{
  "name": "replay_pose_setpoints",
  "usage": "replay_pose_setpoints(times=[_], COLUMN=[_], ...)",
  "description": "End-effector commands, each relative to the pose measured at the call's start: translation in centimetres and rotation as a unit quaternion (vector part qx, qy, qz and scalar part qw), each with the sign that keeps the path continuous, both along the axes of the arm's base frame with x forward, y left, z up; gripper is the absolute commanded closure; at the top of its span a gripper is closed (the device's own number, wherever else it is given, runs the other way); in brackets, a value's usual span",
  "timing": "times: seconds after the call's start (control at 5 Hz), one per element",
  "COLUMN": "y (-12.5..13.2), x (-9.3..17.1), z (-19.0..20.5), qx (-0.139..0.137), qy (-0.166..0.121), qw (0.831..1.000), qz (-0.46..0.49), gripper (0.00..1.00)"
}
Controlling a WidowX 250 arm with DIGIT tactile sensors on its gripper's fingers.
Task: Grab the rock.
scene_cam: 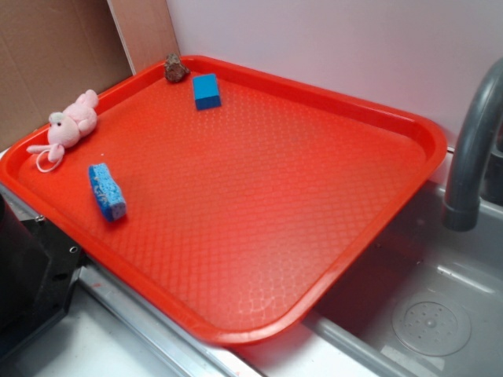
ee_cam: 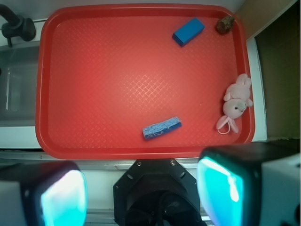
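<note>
Nearest the wrist camera are the two glowing fingertips [ee_cam: 63, 197] of the hand [ee_cam: 141, 195], blurred at the bottom of the view and spread wide apart, pinching nothing. It hangs high above the near edge of the red tray [ee_cam: 47, 84], well apart from everything on it.

The rock [ee_cam: 225, 24] sits in the tray's corner at about one o'clock in the wrist view, tucked close against the raised rim. It looks hard, dense for its size and rough, so it should not slip easily or crush; its lumpy faces may make it roll or twist under a pinch. Taking it across its narrower middle seems best, with the fingers lined up along the rim, not across it.

The rim itself is the main hindrance, leaving little room on the outer side. The blue block [ee_cam: 188, 31] lies near, at about nine o'clock from the rock, but apart from it. The pink bunny [ee_cam: 236, 102] rests by the right rim, and the blue sponge [ee_cam: 162, 128] lies near the tray's middle bottom, both out of the way.
</note>
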State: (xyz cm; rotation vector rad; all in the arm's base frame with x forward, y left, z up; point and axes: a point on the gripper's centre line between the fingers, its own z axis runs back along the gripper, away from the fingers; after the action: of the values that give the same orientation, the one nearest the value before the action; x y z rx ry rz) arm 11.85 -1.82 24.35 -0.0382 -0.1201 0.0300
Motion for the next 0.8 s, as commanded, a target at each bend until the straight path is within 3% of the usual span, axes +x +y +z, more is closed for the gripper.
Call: replay_pose_setpoints(times=[0.0,0.2,0.6], y=[0.0,3.6,8.4], x=[0.0,3.3,7.7], z=[0.0,-3.6,-7.0], qx=[0.000,0.017,0.009], qy=[0.000,0.009,-0.061], qw=[1.000,0.992,0.949], qz=[0.000,0.122,0.309], gripper=[0.00,0.00,0.00])
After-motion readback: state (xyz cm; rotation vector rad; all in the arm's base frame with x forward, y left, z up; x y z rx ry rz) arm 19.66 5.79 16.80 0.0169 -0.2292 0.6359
